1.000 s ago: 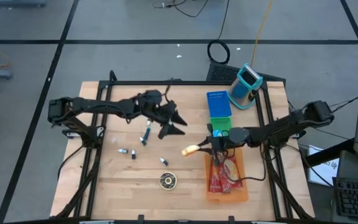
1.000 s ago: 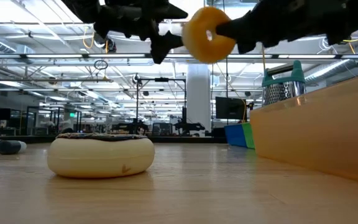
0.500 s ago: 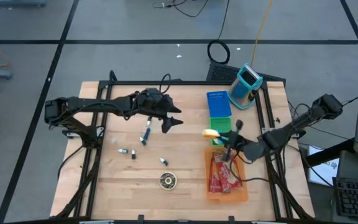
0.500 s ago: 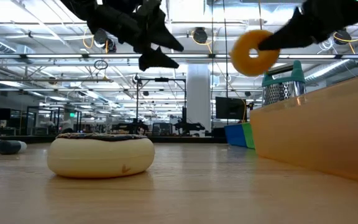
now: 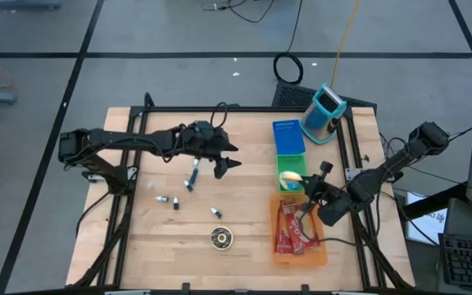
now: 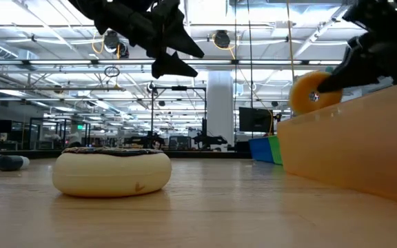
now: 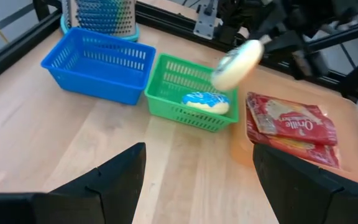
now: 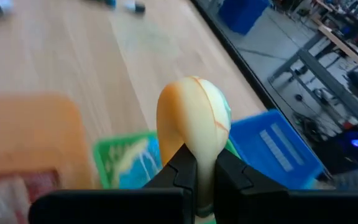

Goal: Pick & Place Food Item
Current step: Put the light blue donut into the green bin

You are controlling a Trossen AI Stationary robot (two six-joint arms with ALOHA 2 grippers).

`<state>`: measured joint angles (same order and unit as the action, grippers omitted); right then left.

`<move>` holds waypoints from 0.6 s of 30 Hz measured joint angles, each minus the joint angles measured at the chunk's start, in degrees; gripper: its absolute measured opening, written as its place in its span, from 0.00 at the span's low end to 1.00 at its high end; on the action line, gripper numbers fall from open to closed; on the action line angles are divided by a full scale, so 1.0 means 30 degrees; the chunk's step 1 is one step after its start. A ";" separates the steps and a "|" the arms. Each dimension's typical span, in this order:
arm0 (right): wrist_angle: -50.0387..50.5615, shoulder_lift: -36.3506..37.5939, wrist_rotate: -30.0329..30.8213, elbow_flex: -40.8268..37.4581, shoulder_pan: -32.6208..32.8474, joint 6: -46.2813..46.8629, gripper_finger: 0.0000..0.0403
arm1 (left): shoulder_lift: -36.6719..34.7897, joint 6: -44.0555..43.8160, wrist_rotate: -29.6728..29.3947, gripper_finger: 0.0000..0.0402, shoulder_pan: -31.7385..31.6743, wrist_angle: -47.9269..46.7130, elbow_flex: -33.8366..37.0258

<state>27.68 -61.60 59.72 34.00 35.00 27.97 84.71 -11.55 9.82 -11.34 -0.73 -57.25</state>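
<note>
Blue basket at table's one o'clock. Teal-framed grater just beyond, toward two. Small dark markers scattered at nine. Orange tray at five, red snack packets inside.

Open lab hall: ceiling trusses, monitors, floor cables.

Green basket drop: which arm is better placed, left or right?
Right. The right gripper is shut on the yellow donut, held above the green basket. The left gripper hangs open and empty over mid-table, away from the basket.
</note>
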 joint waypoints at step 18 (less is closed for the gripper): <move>0.3155 0.0000 -0.3427 0.0000 -0.0472 -0.0140 0.10 | 0.0007 -0.1289 -0.1970 0.74 0.0591 0.0242 0.0015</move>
<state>37.15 -61.60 49.44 34.00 33.59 27.55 84.73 -15.42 3.92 -9.56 -0.01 -57.21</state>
